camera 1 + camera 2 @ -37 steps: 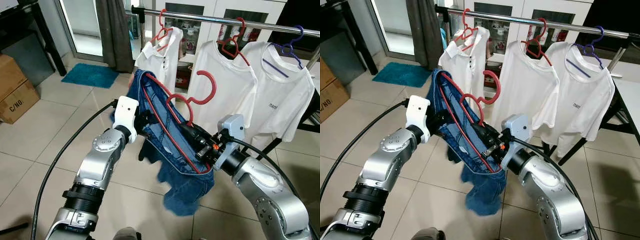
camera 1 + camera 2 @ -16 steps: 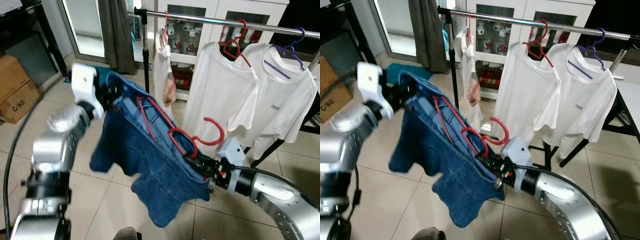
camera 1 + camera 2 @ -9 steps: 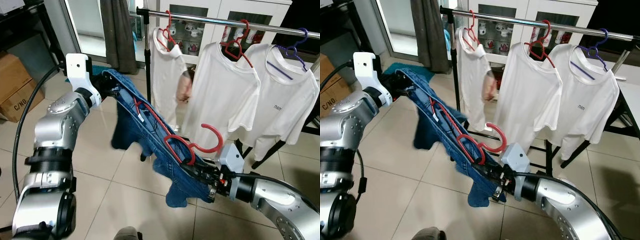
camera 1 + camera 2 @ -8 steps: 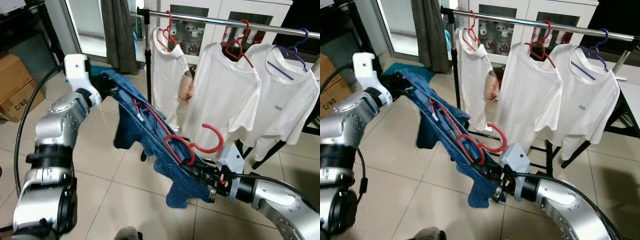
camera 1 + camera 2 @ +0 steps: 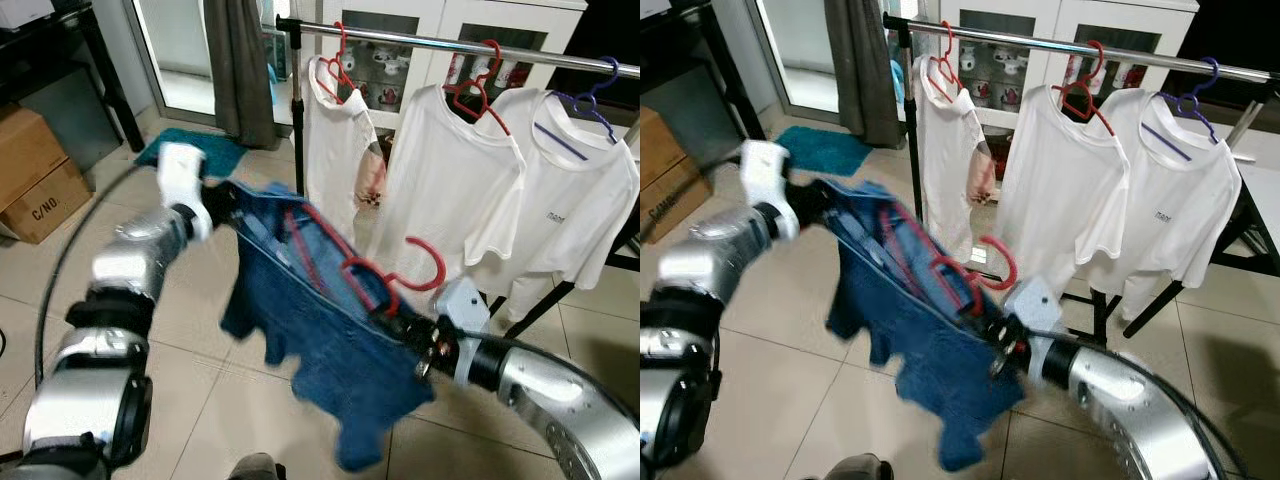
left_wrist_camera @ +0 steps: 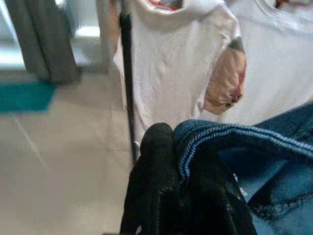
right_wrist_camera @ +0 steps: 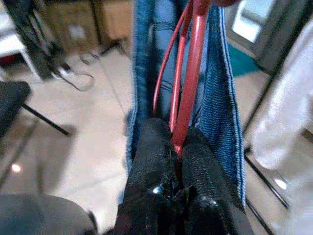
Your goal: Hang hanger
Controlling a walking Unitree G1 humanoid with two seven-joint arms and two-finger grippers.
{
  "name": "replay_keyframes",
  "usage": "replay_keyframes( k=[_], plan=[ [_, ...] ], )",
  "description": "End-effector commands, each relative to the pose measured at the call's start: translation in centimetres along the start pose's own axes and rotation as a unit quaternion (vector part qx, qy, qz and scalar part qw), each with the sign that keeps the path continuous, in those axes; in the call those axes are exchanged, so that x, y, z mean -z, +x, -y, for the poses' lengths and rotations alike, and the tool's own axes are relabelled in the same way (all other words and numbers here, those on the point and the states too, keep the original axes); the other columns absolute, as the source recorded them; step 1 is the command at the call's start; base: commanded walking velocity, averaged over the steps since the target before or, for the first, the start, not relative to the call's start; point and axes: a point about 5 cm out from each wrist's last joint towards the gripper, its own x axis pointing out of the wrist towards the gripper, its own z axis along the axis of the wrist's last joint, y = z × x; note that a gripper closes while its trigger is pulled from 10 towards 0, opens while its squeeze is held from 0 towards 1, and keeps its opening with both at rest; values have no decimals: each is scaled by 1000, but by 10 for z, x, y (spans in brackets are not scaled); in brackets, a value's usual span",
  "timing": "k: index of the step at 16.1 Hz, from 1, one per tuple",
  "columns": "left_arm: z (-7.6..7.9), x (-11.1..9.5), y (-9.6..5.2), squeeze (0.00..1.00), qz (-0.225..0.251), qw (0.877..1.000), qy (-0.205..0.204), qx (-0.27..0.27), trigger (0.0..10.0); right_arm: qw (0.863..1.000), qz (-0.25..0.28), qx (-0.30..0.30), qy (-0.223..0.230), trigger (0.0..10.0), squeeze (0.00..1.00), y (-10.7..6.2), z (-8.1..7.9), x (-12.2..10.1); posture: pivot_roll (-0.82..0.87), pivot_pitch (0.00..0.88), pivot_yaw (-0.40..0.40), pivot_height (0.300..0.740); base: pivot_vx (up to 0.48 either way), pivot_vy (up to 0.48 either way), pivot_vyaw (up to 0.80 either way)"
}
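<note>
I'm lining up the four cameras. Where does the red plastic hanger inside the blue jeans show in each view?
Left eye view: red plastic hanger, hook curling up at centre-right above the blue jeans.
Right eye view: just right of centre.
Left wrist view: only the jeans' hem is visible.
Right wrist view: red bar running up from the right gripper.
Shared landmark: the jeans.
</note>
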Motion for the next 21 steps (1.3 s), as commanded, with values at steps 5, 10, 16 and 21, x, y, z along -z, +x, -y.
replay_keyframes(
  k=[5,10,16,21],
  plan=[
    [17,-52,2,0,76,984,156,45,0,983,-146,-25,-105,0,0,-4,5,16,108,15,39,740,0,0,0],
    [-1,-57,4,0,77,990,116,6,0,999,-22,-40,-27,0,0,-8,0,3,108,12,38,740,0,0,0],
    [-42,-41,-1,0,61,995,-35,-69,0,993,65,-81,54,0,0,-22,-9,3,108,12,45,740,0,0,0],
    [25,-16,16,0,41,991,-3,131,0,969,170,125,124,0,0,5,22,-19,100,13,59,740,0,0,0]
  ],
)
